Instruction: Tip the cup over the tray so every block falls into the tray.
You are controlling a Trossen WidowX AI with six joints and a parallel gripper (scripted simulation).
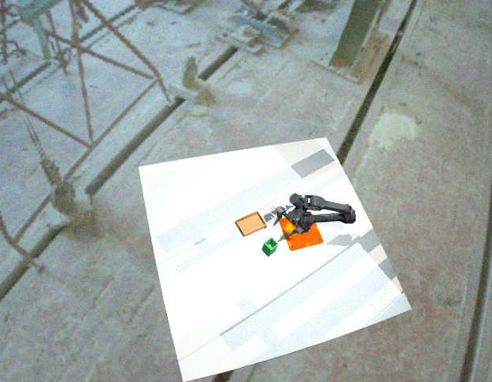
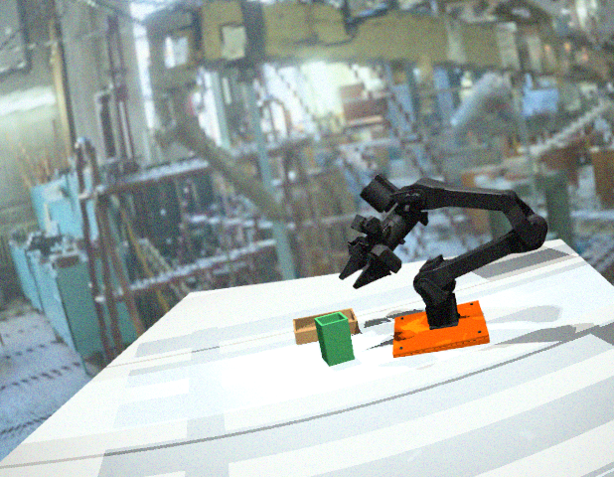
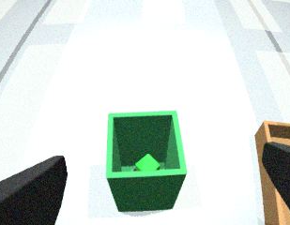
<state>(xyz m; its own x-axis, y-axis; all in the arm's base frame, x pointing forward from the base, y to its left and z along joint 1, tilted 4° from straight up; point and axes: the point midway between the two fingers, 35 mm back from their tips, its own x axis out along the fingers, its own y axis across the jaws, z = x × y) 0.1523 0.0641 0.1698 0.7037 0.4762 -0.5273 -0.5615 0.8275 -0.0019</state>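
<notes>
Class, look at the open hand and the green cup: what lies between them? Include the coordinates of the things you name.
Nothing but open air separates the hand (image 1: 278, 232) (image 2: 347, 283) from the green cup (image 1: 269, 247) (image 2: 335, 340) (image 3: 145, 192); the exterior view shows that gap.

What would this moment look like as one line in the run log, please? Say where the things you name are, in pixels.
fingers (image 1: 278, 231) (image 2: 347, 282) open, unloaded | green cup (image 1: 269, 247) (image 2: 335, 341) (image 3: 146, 192) upright on table, block inside | tray (image 1: 251, 224) (image 2: 305, 336) (image 3: 267, 173) beside cup

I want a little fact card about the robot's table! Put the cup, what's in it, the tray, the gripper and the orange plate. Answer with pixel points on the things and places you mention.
cup (image 1: 269, 249) (image 2: 335, 341) (image 3: 146, 191): green, upright on the table
in the cup: a bright green block (image 3: 147, 164); others hard to make out
tray (image 1: 250, 224) (image 2: 305, 336): light brown, near the cup
gripper (image 1: 279, 232) (image 2: 347, 282) (image 3: 169, 160): open, holding nothing, above the table
orange plate (image 1: 306, 243) (image 2: 471, 328): under the arm's foot
</notes>
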